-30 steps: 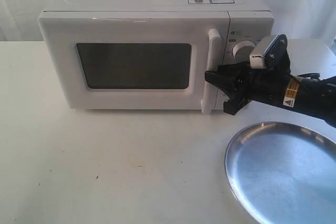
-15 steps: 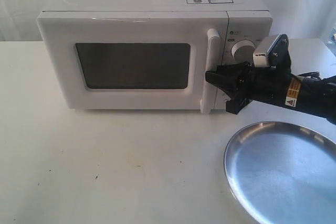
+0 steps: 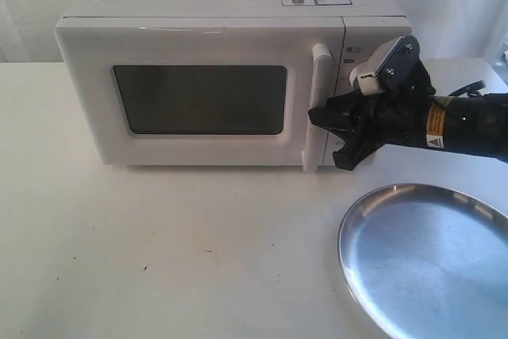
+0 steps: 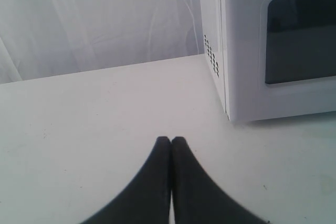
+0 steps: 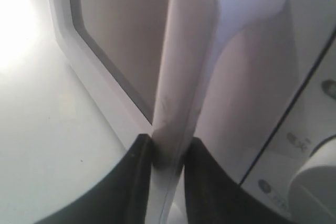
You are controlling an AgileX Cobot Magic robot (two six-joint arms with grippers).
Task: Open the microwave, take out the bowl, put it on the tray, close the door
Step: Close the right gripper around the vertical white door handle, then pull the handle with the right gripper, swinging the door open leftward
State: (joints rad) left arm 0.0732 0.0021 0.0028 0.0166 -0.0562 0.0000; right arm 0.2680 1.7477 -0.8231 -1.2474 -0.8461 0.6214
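Observation:
The white microwave (image 3: 214,5) stands at the back of the table, its door (image 3: 198,47) looking closed. My right gripper (image 3: 325,139) reaches in from the right and is shut on the lower part of the door's vertical white handle (image 3: 319,77). In the right wrist view the two black fingers (image 5: 137,171) press on either side of the handle (image 5: 184,66). The silver tray (image 3: 429,260) lies at the front right with nothing on it. The bowl is hidden. My left gripper (image 4: 170,140) is shut on nothing, well above the table beside the microwave's (image 4: 241,51) side wall.
The white table (image 3: 159,252) stretches in front of and to the left of the microwave. A white knob (image 5: 315,182) sits just right of the handle, close to my right wrist. A white curtain hangs behind the table.
My right wrist has rolled and lifted a little, its camera housing shifting left and up, while the fingers stay on the handle. The door's gap shows no clear change.

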